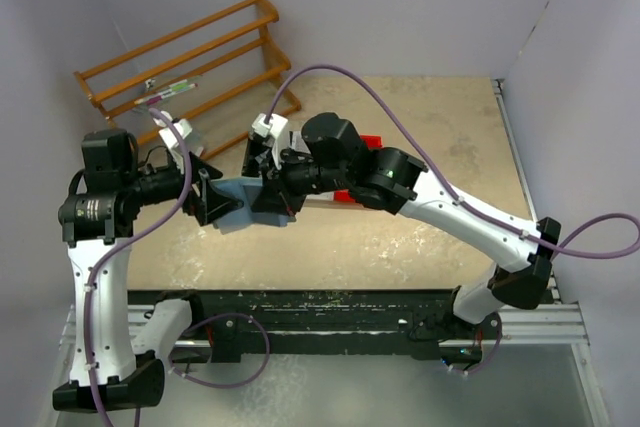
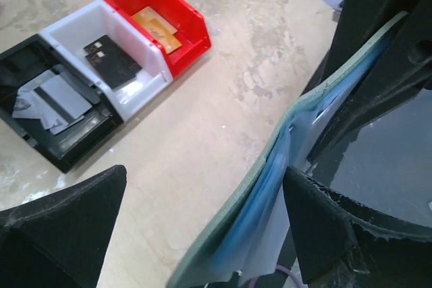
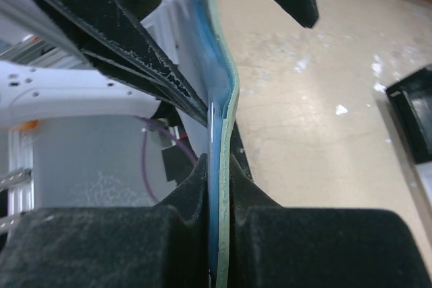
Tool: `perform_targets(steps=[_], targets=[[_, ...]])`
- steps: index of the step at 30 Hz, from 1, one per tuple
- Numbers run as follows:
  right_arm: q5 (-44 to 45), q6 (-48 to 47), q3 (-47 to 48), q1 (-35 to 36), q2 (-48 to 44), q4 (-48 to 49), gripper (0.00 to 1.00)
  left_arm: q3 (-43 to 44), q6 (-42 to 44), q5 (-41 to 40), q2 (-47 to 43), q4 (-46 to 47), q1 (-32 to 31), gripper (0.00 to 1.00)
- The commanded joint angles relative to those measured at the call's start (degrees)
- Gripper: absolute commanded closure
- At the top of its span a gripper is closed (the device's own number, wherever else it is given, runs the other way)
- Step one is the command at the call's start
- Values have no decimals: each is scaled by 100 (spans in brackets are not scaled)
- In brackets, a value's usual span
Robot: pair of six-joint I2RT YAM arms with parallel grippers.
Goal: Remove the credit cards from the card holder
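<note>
Clamps the holder [image 3: 228, 99] in the right gripper [image 3: 219, 187], pads clenched tight on its near edge, grey-green cover and paler blue inner leaves squeezed together between them. Carries it on edge, upright, clear of the table [image 1: 400, 237], about midway between the two arms in the top view. Shows a slight bow in the cover just beyond the pads.

Meets it from the left with the left gripper [image 2: 202, 173], fully released, jaws spread wide to either side of the holder's free edge. Keeps one finger well apart from the holder and the other just beside the blue leaves (touching or not, cannot tell). Grasps nothing there.

Fans the leaves a little at that free edge, cover outermost. Hides whatever sits in the pockets, so cannot tell whether anything is left inside.

Lines up three bins side by side on the table, to the right of the holder, mostly covered by the right arm in the top view. Holds the cards [image 2: 113, 64] there, lying flat: orange card [image 2: 156, 26] in the red bin [image 2: 189, 48], black card [image 2: 108, 59] in the white bin [image 2: 145, 85] in the middle, grey card [image 2: 61, 96] with a dark stripe in the black bin [image 2: 67, 150].

Stands a wooden rack [image 1: 190, 57] at the far left, well apart from both grippers
</note>
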Motion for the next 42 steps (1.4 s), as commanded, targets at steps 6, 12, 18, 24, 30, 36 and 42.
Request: perform_targets(steps=[6, 12, 18, 24, 30, 36, 42], targets=[[-1907, -47, -520, -380, -586, 1294, 100, 620, 1311, 1570, 288, -1538, 29, 24], [-3162, 492, -1095, -891, -869, 2255, 100, 1068, 1851, 2265, 629, -2448, 24, 66], [-3657, 865, -1224, -955, -834, 2754, 100, 1153, 1491, 2723, 716, -2345, 24, 88], [-4035, 991, -1338, -1066, -867, 2867, 70, 1006, 663, 2867, 716, -1770, 27, 100], [-4825, 1497, -2106, -1400, -1413, 3928, 61, 1063, 277, 3098, 713, -1527, 26, 100], [-4781, 1566, -2158, -1558, -1491, 3925, 68, 1066, -104, 3137, 637, -1196, 24, 100], [-4650, 1469, -1996, -1671, -1377, 3665, 70, 1080, -206, 3125, 582, -1139, 24, 100]])
